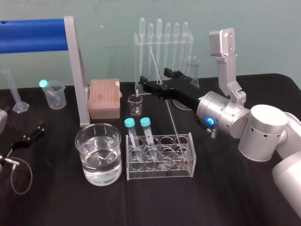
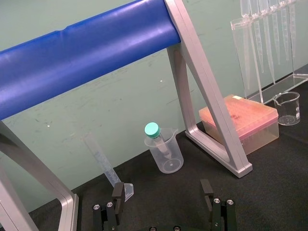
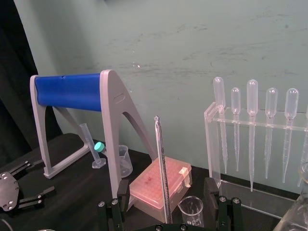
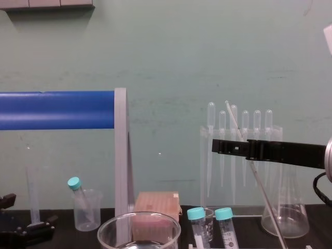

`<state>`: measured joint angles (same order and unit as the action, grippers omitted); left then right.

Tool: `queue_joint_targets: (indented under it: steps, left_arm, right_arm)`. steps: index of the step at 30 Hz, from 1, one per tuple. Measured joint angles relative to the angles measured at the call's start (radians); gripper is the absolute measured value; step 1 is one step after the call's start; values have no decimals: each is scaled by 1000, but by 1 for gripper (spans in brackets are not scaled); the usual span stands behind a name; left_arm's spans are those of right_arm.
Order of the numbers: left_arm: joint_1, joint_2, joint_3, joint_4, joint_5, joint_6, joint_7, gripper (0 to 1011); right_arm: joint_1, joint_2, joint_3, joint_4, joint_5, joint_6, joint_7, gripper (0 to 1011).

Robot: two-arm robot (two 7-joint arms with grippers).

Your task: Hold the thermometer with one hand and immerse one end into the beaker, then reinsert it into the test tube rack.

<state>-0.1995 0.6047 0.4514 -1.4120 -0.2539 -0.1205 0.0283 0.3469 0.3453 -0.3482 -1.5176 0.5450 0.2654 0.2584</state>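
Observation:
The thermometer (image 1: 173, 120) leans in the low clear test tube rack (image 1: 190, 155), which also holds two teal-capped tubes; its upper end (image 4: 236, 124) rises in front of the pipettes. My right gripper (image 1: 157, 81) is open, level with the thermometer's upper part. In the right wrist view the thermometer (image 3: 163, 178) stands between the fingers (image 3: 122, 192), touching neither. The wide glass beaker (image 1: 89, 160), partly filled with water, stands just left of the rack. My left gripper (image 2: 162, 195) is open with nothing in it, parked at the table's left (image 1: 30, 134).
A tall pipette stand (image 1: 162, 47), a conical flask (image 4: 285, 218) and a small beaker (image 1: 135, 104) are behind the rack. A pink tip box (image 1: 104, 98), a blue roller on a grey frame (image 1: 75, 70), a plastic beaker (image 1: 54, 94) and a cylinder (image 1: 16, 92) stand left.

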Motion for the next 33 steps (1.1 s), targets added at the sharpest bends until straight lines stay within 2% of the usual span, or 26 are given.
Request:
queue_joint_targets:
  steps: [9, 15, 16, 17, 20, 21, 26, 29, 30, 31, 33]
  left_arm:
    - [0, 0, 0, 0, 0, 0, 0, 1008]
    - [0, 0, 0, 0, 0, 0, 0, 1008]
    - [0, 0, 0, 0, 0, 0, 0, 1008]
    - [0, 0, 0, 0, 0, 0, 0, 1008]
    - [0, 0, 0, 0, 0, 0, 0, 1008]
    - [0, 0, 0, 0, 0, 0, 0, 1008]
    - [0, 0, 0, 0, 0, 0, 0, 1008]
    - [0, 0, 0, 0, 0, 0, 0, 1008]
    - [0, 0, 0, 0, 0, 0, 0, 1008]
    - [0, 0, 0, 0, 0, 0, 0, 1008]
    - [0, 0, 0, 0, 0, 0, 0, 1008]
  right_arm:
    - [-1, 1, 0, 0, 0, 0, 0, 995]
    - [-1, 1, 0, -1, 0, 1, 0, 847]
    - [-1, 1, 0, -1, 0, 1, 0, 847]
    - [-1, 1, 0, -1, 0, 1, 0, 792]
    - [-1, 1, 0, -1, 0, 1, 0, 738]
    - [-1, 1, 0, -1, 0, 1, 0, 682]
    - [-1, 1, 0, -1, 0, 1, -1, 541]
    - [-1, 1, 0, -1, 0, 1, -1, 418]
    - [-1, 1, 0, -1, 0, 1, -1, 418]
    - [-1, 1, 0, -1, 0, 1, -1, 314]
    - [-1, 1, 0, -1, 0, 1, -1, 255]
